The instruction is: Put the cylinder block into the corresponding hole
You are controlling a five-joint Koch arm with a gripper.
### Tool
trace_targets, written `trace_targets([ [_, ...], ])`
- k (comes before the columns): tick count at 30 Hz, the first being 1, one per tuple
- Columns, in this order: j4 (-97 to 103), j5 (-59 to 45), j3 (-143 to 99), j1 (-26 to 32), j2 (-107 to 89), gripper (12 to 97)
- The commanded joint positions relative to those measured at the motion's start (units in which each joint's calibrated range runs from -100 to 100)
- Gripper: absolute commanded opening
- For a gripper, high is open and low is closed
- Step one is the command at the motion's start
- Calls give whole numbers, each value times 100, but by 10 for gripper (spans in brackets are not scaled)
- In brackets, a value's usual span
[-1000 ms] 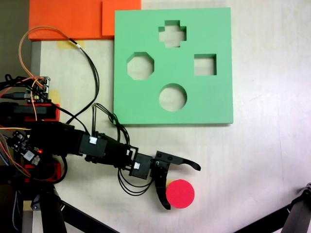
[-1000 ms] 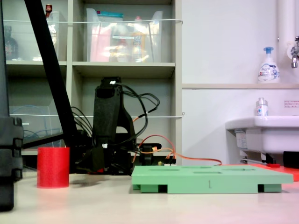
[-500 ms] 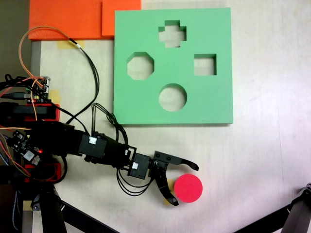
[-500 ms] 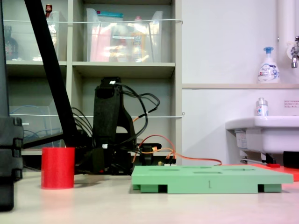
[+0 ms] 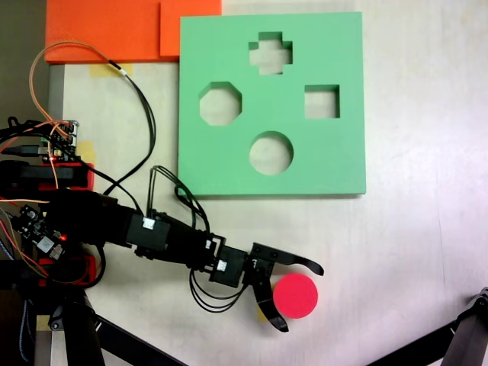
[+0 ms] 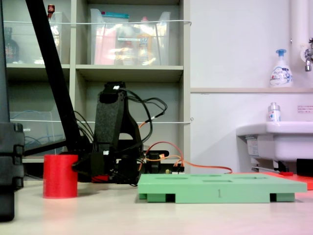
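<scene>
Partly hidden in a fixed view, the gripper (image 6: 83, 164) sits behind the cylinder block (image 6: 60, 176), its tips unclear there. From above, the gripper (image 5: 301, 297) has its jaws spread around the cylinder block (image 5: 296, 296), having moved further over it than a second ago. Far off, the corresponding hole (image 5: 271, 152) in the green foam board (image 5: 335, 152) lies unobstructed; loose cables (image 5: 137, 99) trail left.

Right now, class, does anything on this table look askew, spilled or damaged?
Nothing stands out. The red block stands upright on the table between the open jaws of the gripper, and the green board lies flat, its round hole empty.
</scene>
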Motion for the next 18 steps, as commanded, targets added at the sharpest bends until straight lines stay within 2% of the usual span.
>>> trace_targets([
  [1,-44,0,248,5,8,706],
  [4,-236,0,297,39,8,697],
  [8,-236,0,267,73,-20,615],
  [13,-101,-5,-12,98,-258,472],
  [18,-92,-5,-371,98,-705,393],
])
